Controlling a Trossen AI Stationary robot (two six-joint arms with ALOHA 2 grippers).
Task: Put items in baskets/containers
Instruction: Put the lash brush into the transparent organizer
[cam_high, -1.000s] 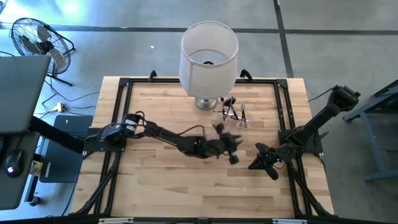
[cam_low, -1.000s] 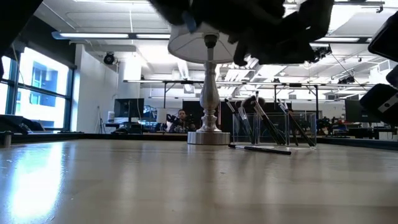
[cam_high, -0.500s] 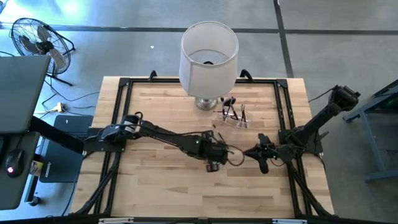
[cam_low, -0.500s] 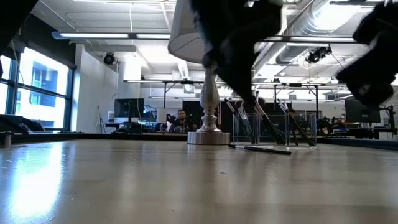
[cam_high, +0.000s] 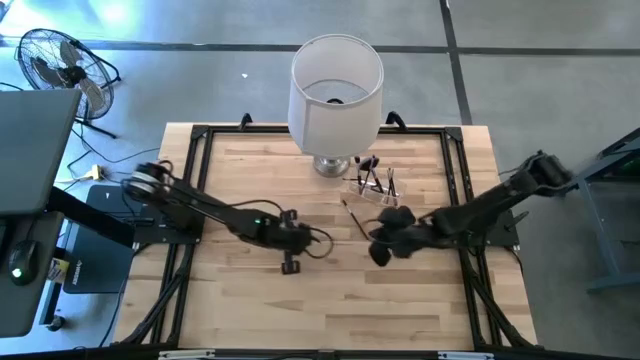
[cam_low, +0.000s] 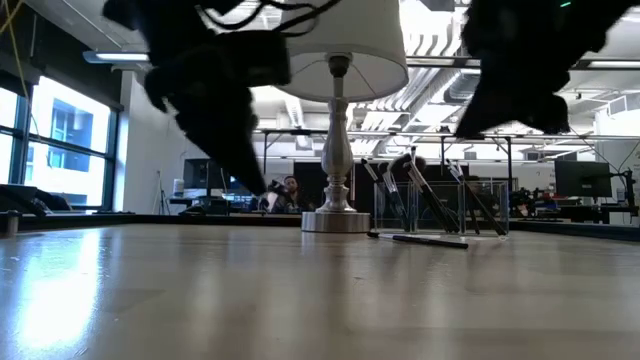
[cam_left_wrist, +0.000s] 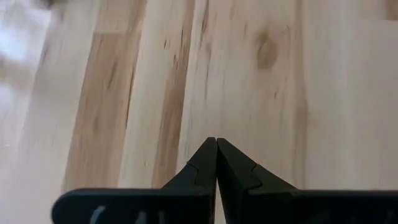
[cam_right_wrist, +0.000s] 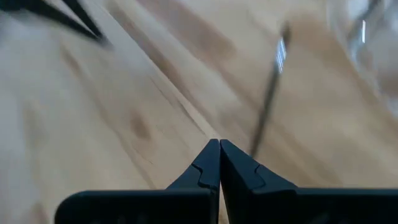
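right gripper (cam_high: 383, 243) is hanging over the middle-right of the wooden tabletop (cam_high: 250, 300), fingers pinched fully together with nothing between them, you can see the tips meeting in the right wrist view (cam_right_wrist: 219, 163). just past those tips there's one loose thin brush (cam_right_wrist: 268, 102) lying flat on the wood. same brush (cam_high: 352, 216) shows in the high view as a short dark diagonal line between the gripper and the clear holder (cam_high: 378, 190).

the holder sits near the back of the tabletop, just beside the silver base of the big white lamp (cam_high: 336, 92). a handful of brushes are already standing in it, leaning at angles, and the low view shows them (cam_low: 425, 200) tilted inside the transparent walls, with the loose brush (cam_low: 418, 238) lying on the tabletop right in front of the holder.

left gripper (cam_high: 291, 254) is over the centre-left of the tabletop, well apart from the brushes, also closed tight and empty, only bare wood under it in the left wrist view (cam_left_wrist: 216, 168).
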